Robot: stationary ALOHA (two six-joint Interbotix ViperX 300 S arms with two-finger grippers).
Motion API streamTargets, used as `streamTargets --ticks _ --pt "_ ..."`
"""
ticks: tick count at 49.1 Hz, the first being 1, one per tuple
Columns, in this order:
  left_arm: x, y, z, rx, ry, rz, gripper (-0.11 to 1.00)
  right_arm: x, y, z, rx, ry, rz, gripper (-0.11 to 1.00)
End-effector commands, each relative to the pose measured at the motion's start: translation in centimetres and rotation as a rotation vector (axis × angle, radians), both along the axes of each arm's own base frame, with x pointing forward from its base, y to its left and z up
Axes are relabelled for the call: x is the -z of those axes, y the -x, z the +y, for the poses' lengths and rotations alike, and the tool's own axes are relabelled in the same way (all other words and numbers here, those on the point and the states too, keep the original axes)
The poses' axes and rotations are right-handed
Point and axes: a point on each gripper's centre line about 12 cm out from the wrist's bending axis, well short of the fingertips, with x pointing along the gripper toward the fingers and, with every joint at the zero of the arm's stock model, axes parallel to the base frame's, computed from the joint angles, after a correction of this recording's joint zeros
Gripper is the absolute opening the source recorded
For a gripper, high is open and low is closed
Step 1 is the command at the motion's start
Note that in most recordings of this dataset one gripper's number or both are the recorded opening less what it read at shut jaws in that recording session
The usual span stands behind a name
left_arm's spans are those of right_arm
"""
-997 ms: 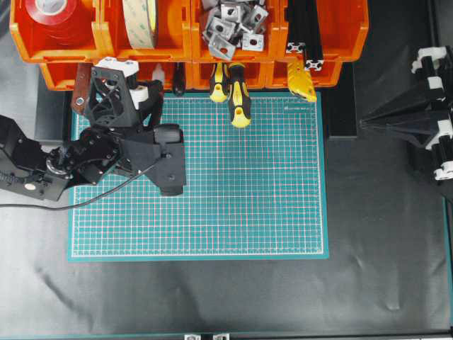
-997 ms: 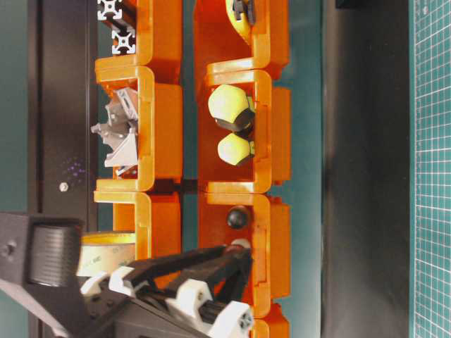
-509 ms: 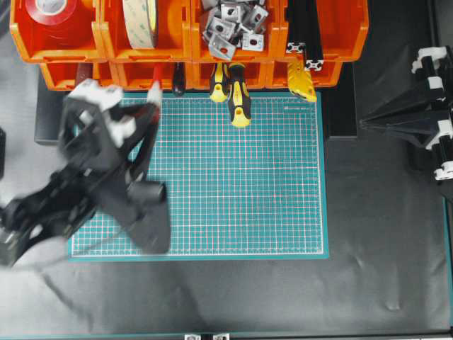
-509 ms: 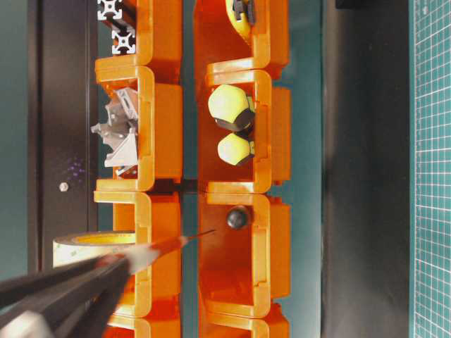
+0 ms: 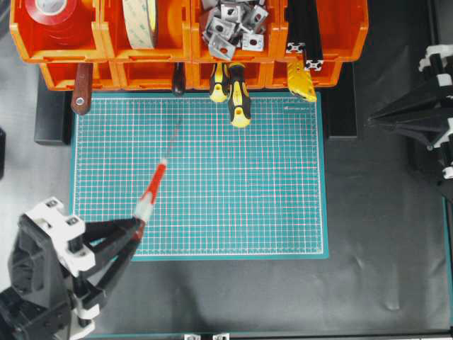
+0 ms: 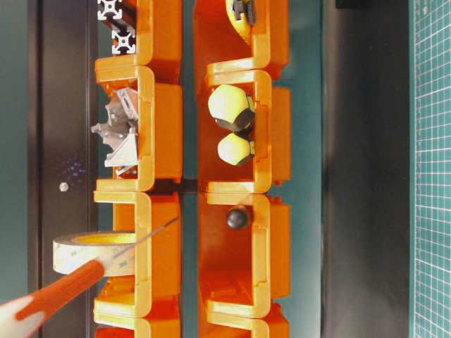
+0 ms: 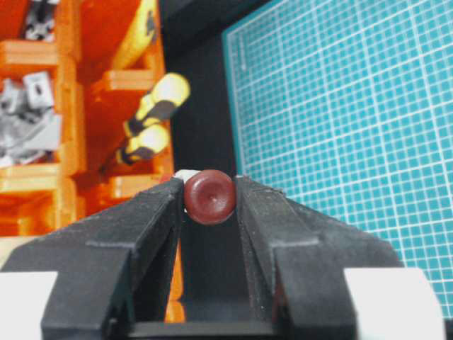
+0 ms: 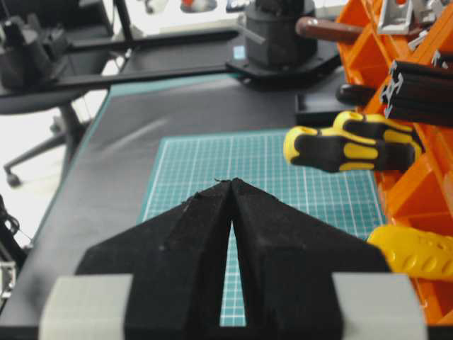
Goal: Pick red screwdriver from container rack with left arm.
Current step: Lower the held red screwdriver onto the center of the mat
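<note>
The red screwdriver [image 5: 152,188] hangs over the green mat, clear of the container rack [image 5: 340,35], its thin shaft pointing up toward the bins. My left gripper [image 5: 136,225] sits at the near left corner, shut on the handle's rear end. In the left wrist view the dark red butt cap [image 7: 209,197] is pinched between the two black fingers [image 7: 152,227]. The table-level view shows the red handle [image 6: 56,296] slanting in front of the rack [image 6: 162,120]. My right gripper [image 5: 371,122] rests at the right edge, and its fingertips [image 8: 231,183] meet with nothing between them.
Two yellow-and-black screwdrivers [image 5: 238,99] and a black-capped tool [image 5: 178,81] stick out of the lower bins. A brown-red flat handle [image 5: 81,88] hangs at the left. Upper bins hold red tape [image 5: 53,14], a tape roll [image 5: 141,21], metal brackets [image 5: 230,25] and black extrusions [image 5: 308,35]. The mat [image 5: 248,198] covers the middle.
My left arm has pulled back from the rack to the near left corner. It drew the red screwdriver out of the lower bin and over the mat.
</note>
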Motion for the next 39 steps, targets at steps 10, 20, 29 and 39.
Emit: streamTargets --ticks 10,20,29,39 --pt "1.9 -1.0 -0.9 0.125 0.03 -0.016 0.27 -2.7 0.4 0.0 0.002 -0.072 -0.074 0.01" --pt "5.5 -3.0 -0.4 0.23 0.05 0.003 0.27 -3.5 0.7 0.0 0.004 -0.121 -0.1 0.01" --pt "9.6 -4.5 1.6 0.265 0.055 0.057 0.27 -3.7 0.8 0.0 0.005 -0.144 -0.104 0.01" --pt "12.2 -5.5 3.6 0.266 0.065 0.096 0.27 -3.7 0.8 0.0 0.006 -0.152 -0.105 0.01"
